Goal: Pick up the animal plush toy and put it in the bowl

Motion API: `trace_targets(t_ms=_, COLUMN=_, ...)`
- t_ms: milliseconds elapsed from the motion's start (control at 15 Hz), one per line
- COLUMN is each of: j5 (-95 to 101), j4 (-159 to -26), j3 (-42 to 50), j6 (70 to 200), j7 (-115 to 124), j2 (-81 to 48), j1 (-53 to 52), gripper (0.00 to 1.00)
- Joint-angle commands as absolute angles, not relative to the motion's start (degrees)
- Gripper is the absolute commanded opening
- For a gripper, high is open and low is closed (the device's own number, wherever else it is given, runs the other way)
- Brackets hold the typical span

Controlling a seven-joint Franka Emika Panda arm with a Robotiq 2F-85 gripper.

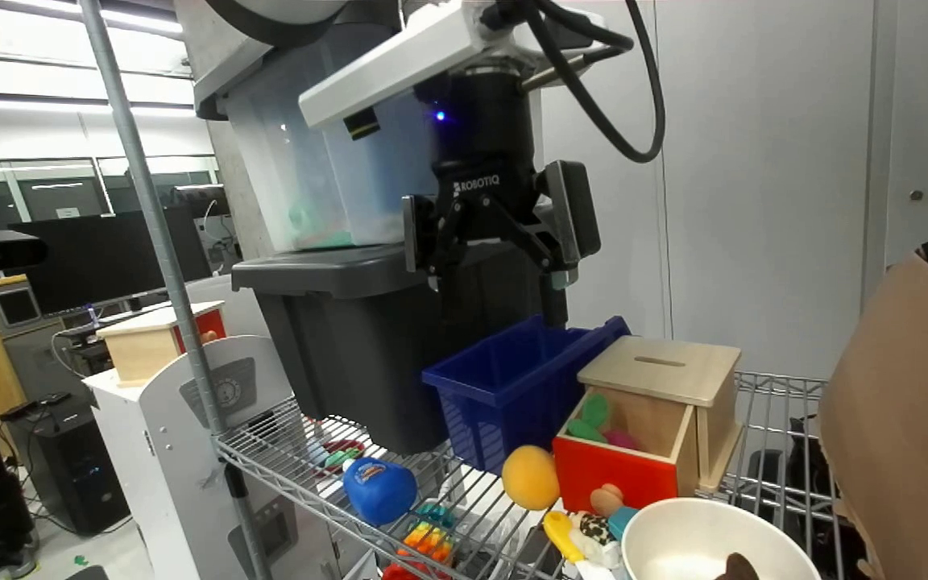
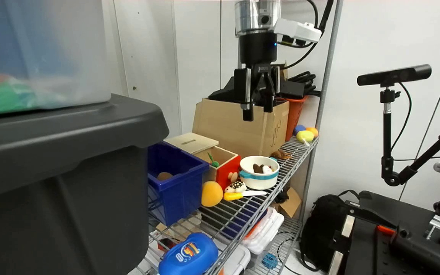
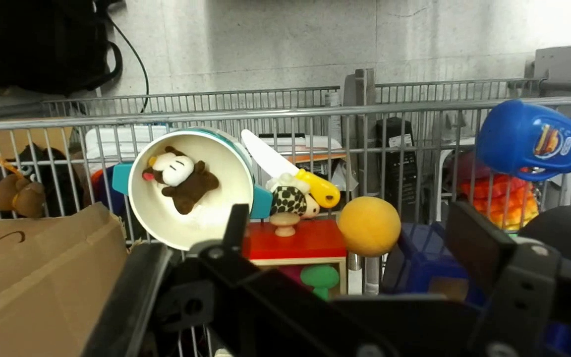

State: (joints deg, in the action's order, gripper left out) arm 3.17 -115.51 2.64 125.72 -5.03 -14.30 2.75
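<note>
Grey wire shelf (image 3: 295,113): brown-and-white plush animal (image 3: 191,186) inside round cream-white bowl (image 3: 231,173). Placement likely complete; raise spread end effector (image 2: 258,111) vertically.

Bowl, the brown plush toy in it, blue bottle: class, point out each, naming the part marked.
Bowl (image 3: 227,171), wrist view: bare inner surface.
Brown plush toy (image 3: 194,188), wrist view: its torso.
Blue bottle (image 1: 383,493), in an exterior view: its body.
</note>
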Motion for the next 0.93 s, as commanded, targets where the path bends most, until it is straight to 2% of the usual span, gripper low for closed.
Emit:
trace_targets(t_ms=0, j5=4.36, j4=-119.71, j3=2.45, j6=125.30, j7=-2.05, j2=-9.87, j1=1.79, gripper=1.00)
trace_targets(t_ms=867, j5=6.65, j4=-129.60, j3=0.70, j6=124.91, j7=6.79, j2=-0.84, j1=-0.29, gripper=1.00)
